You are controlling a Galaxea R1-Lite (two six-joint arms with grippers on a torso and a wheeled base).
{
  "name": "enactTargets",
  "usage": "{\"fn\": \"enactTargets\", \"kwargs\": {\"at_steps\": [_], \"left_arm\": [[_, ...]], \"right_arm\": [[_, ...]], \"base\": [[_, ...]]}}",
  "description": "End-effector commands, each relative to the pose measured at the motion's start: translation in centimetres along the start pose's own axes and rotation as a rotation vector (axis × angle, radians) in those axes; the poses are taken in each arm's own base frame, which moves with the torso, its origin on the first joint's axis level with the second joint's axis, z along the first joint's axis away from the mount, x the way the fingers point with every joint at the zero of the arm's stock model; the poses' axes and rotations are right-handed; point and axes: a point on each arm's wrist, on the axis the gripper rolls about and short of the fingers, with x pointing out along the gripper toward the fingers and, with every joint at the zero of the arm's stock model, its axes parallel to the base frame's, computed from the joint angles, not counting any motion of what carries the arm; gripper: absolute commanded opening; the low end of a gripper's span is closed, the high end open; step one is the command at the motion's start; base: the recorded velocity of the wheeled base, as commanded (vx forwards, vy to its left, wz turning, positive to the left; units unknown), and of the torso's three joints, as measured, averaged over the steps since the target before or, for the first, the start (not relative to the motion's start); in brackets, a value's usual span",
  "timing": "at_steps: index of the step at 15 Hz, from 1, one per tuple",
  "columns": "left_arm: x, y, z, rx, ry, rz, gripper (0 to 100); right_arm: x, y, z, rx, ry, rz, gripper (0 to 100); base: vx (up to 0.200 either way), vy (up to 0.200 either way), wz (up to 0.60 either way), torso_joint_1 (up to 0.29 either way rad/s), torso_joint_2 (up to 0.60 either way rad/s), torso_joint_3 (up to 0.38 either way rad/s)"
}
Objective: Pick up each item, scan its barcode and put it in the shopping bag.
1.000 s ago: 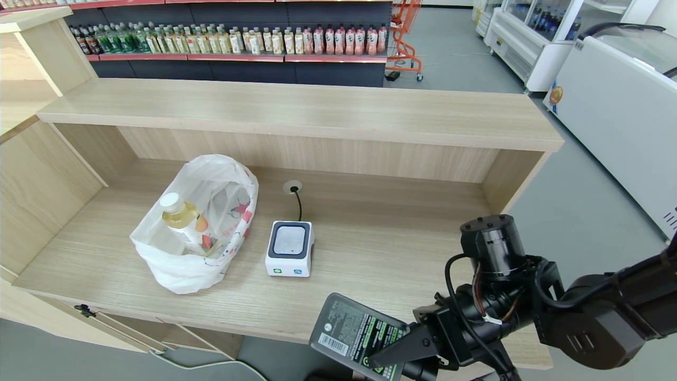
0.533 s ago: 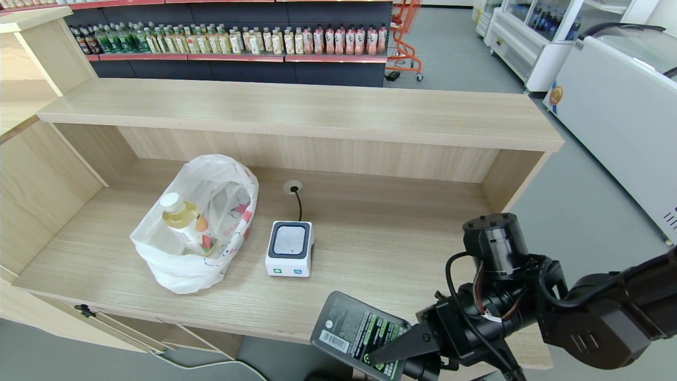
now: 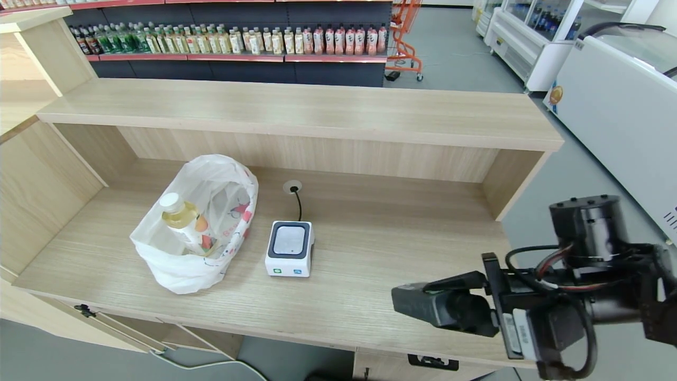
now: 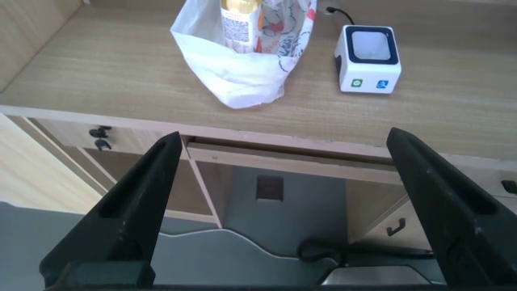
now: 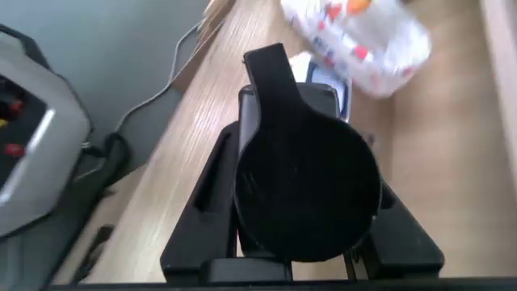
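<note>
From the head, the right gripper (image 3: pixel 465 307) hangs over the near right corner of the counter (image 3: pixel 370 248), closed on a dark pack (image 3: pixel 418 304) that lies edge-on and points left. The scanner (image 3: pixel 289 247) sits mid-counter, well to the left of the pack and a little farther back, window facing up. Just left of it stands the shopping bag (image 3: pixel 211 174), mouth open, with a bottle (image 3: pixel 180 216) upright inside.

From the left wrist, the left gripper (image 4: pixel 284 137) is spread wide with nothing between its fingers. It is held above and in front of the counter's near edge, and the bag and scanner lie beyond it.

From the right wrist, the pack sits clamped between the two fingers, with the scanner straight beyond it and the bag farther on.

By my reading, one item is bagged and this pack is at the scan step. The next move calls for carrying it left over the scanner and turning the wrist so the barcode face looks down at the window. Only then should it go on to the bag's mouth, clear of the bottle.
</note>
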Motion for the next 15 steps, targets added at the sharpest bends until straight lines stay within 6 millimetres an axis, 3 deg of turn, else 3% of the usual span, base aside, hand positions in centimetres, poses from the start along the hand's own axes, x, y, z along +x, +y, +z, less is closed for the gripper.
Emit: {"fn": "enactTargets", "kwargs": {"at_steps": [1,2,4,6,9,12,15], "left_arm": [[0.0,0.0,0.0,-0.001,0.000,0.000,100],[0.0,0.0,0.0,-0.001,0.000,0.000,100],[0.0,0.0,0.0,-0.001,0.000,0.000,100],[0.0,0.0,0.0,-0.001,0.000,0.000,100],[0.0,0.0,0.0,-0.001,0.000,0.000,100],[0.0,0.0,0.0,-0.001,0.000,0.000,100],[0.0,0.0,0.0,-0.001,0.000,0.000,100]], "right_arm": [[-4.0,-0.2,1.6,0.213,0.005,-0.073,0],[-4.6,-0.9,1.8,0.364,0.012,-0.117,0],[-5.5,-4.4,3.0,0.938,-0.085,-0.222,0],[-5.0,-7.3,3.2,1.357,-0.178,-0.312,0],[-1.6,-7.9,0.6,1.584,-0.237,-0.431,0],[1.3,-7.2,-0.1,1.720,-0.263,-0.470,0],[2.5,-7.0,0.3,1.772,-0.268,-0.442,0]], "base": [[0.000,0.000,0.00,0.000,0.00,0.000],[0.000,0.000,0.00,0.000,0.00,0.000],[0.000,0.000,0.00,0.000,0.00,0.000],[0.000,0.000,0.00,0.000,0.00,0.000],[0.000,0.000,0.00,0.000,0.00,0.000],[0.000,0.000,0.00,0.000,0.00,0.000],[0.000,0.000,0.00,0.000,0.00,0.000]]}}
